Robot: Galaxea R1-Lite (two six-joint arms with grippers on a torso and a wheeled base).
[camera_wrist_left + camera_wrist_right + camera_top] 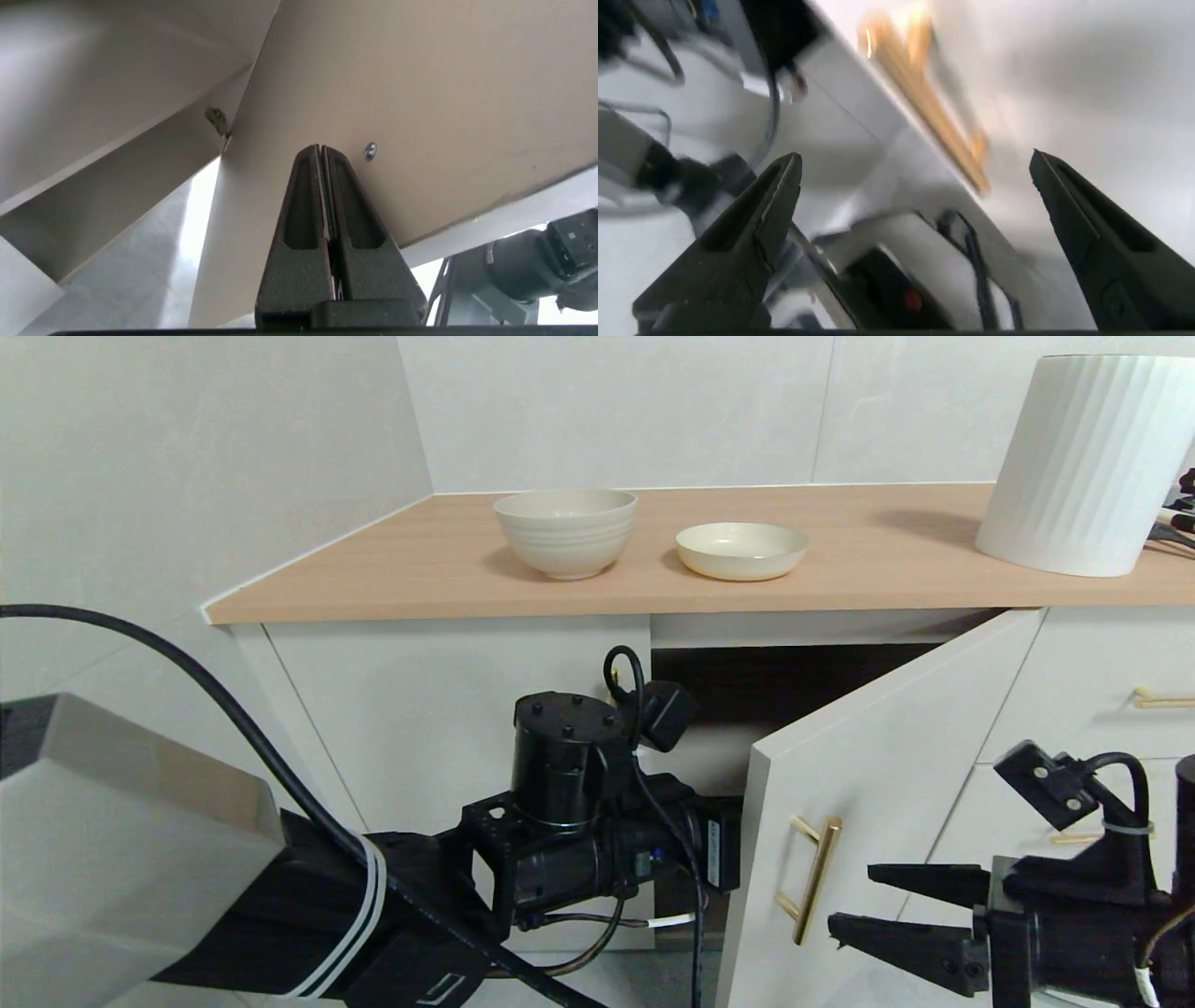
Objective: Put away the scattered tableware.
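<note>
Pale tiled walls meet in a corner behind a wood-grain worktop (392, 581) that caps a run of white cabinets.

Nearest the camera, low on the robot's right, the right gripper (850, 896) hangs in front of the open cabinet door (887, 756) with its jaws wide apart and nothing between them. Its tips point at the door's brass bar handle (810, 877) from just beside it, not touching. In the right wrist view the same handle (924, 93) shows blurred between the spread fingers (761, 224).

The left arm runs in behind the door from the hinge-free side. In its wrist view the left gripper (320, 149) has its jaws pressed together, empty, the tip at or just off the door's inner face (448, 93), close to a small screw (371, 149).

Farther back, on the worktop, a deep ribbed cream bowl (566, 530) stands upright near the middle. A shallow cream dish (742, 550) sits just to its right, apart from it. Well beyond, at the worktop's right end, stands a tall white fluted container (1088, 457).
</note>
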